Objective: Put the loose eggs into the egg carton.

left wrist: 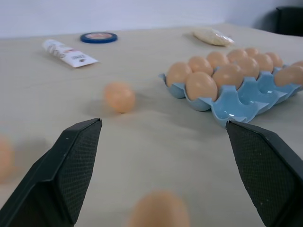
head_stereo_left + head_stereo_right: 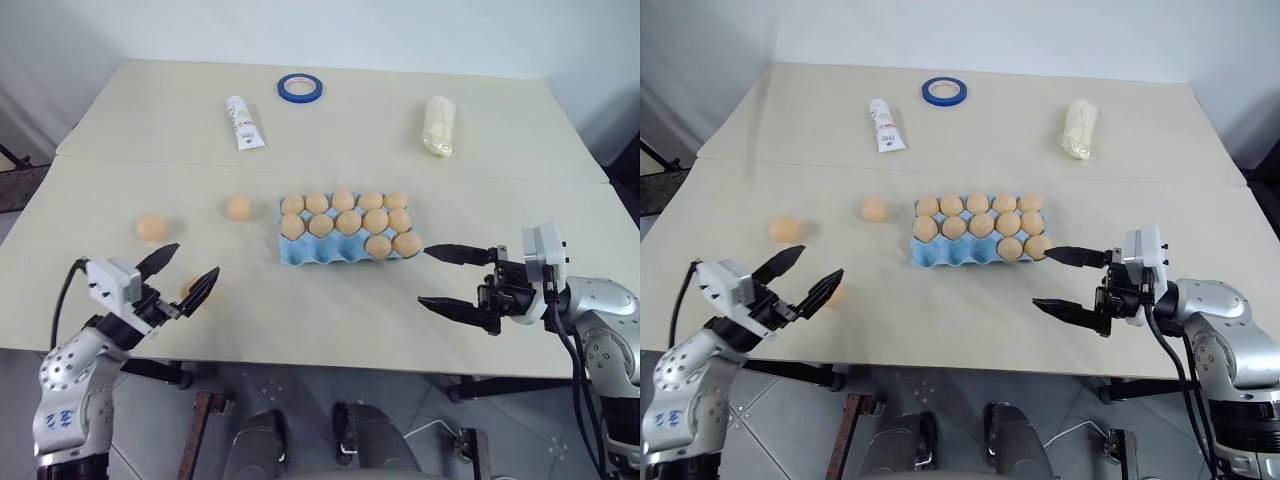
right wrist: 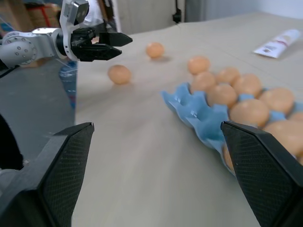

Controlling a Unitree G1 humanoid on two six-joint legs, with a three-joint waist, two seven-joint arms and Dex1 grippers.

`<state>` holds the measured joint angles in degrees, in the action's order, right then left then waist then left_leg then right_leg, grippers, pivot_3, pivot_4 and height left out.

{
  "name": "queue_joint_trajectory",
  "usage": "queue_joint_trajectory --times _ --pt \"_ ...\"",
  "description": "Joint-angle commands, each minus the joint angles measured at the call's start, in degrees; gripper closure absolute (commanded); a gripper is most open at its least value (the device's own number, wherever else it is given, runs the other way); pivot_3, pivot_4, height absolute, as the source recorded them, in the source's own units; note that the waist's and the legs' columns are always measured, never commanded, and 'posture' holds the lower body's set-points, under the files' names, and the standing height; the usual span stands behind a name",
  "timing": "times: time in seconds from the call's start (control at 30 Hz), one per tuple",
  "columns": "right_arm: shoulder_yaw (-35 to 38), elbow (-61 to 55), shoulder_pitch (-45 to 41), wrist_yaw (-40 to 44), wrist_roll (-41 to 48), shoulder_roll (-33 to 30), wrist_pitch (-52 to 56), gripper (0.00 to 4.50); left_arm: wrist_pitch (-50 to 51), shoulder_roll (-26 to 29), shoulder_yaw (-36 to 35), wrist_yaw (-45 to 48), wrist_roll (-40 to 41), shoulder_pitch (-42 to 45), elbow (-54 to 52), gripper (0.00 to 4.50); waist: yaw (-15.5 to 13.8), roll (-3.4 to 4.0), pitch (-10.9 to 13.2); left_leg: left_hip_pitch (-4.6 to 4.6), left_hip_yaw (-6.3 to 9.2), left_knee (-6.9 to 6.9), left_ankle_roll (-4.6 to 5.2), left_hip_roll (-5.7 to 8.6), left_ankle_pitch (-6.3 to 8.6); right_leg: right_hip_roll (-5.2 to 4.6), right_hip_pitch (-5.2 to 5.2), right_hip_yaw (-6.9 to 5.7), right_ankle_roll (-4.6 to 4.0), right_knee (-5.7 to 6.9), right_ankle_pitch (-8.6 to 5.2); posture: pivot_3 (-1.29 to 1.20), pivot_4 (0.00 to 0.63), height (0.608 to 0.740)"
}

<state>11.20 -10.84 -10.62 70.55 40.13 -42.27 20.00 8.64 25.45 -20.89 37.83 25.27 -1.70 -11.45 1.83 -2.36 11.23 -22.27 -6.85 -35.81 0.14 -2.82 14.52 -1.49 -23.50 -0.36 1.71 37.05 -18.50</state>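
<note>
Here both fingers wide apart, empty; tape roll [image 2: 300, 88], tube [image 2: 243, 122], wrapped bundle [image 2: 439, 125] behind egg carton [image 2: 300, 252].

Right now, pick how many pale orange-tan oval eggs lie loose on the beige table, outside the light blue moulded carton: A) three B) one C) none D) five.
A: three loose eggs lie left of the egg carton: one, another, and a third between the left gripper fingers.

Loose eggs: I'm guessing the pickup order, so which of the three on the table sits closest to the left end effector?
The egg between the left end effector's open fingers; the other two lie farther back.
</note>
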Motion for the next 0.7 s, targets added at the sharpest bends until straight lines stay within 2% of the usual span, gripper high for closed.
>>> queue_joint_trajectory --times 0.03,0.37,0.47,0.63,0.7 --pt "1.3 -0.5 -0.3 -0.1 0.1 0.1 -1.3 0.0 1.5 1.0 2.8 -1.4 -2.8 0.3 1.9 0.03 0.0 0.0 0.0 0.02 0.0 0.02 0.0 0.0 0.0 0.0 0.0 0.0 0.0 0.02 0.0 0.0 0.15 0.74" --pt "3.0 -0.8 1.7 -1.6 -0.6 -0.4 -2.0 0.0 4.0 2.5 4.6 -2.2 -4.5 -1.2 2.6 0.03 -0.2 0.0 0.0 0.02 0.01 0.03 -0.02 0.0 0.0 -0.02 0.0 -0.01 0.0 0.03 -0.01 0.0 0.15 0.74" --pt "2.8 0.1 1.3 -1.6 -1.1 -0.5 -2.6 0.0 6.3 2.8 5.1 -3.2 -4.7 -1.3 2.5 0.61 -0.2 0.0 0.0 0.04 0.02 0.03 -0.02 0.0 0.0 -0.02 0.0 -0.01 0.0 0.04 -0.01 0.0 0.15 0.74" --pt "2.7 1.1 0.6 -1.3 -1.7 -0.6 -3.1 0.0 6.4 3.5 4.4 -3.1 -3.9 0.0 2.3 2.3 -0.2 0.0 0.0 0.03 0.02 0.04 -0.02 0.0 0.0 -0.03 0.0 -0.01 0.0 0.03 -0.01 0.0 0.15 0.74" --pt "2.7 1.4 0.5 -1.3 -1.8 -0.7 -3.4 0.0 6.2 4.6 4.2 -2.2 -3.6 1.0 2.0 2.75 -0.2 0.0 0.0 0.03 0.02 0.03 -0.02 0.0 0.0 -0.02 0.0 -0.01 0.0 0.04 -0.01 0.0 0.15 0.74"
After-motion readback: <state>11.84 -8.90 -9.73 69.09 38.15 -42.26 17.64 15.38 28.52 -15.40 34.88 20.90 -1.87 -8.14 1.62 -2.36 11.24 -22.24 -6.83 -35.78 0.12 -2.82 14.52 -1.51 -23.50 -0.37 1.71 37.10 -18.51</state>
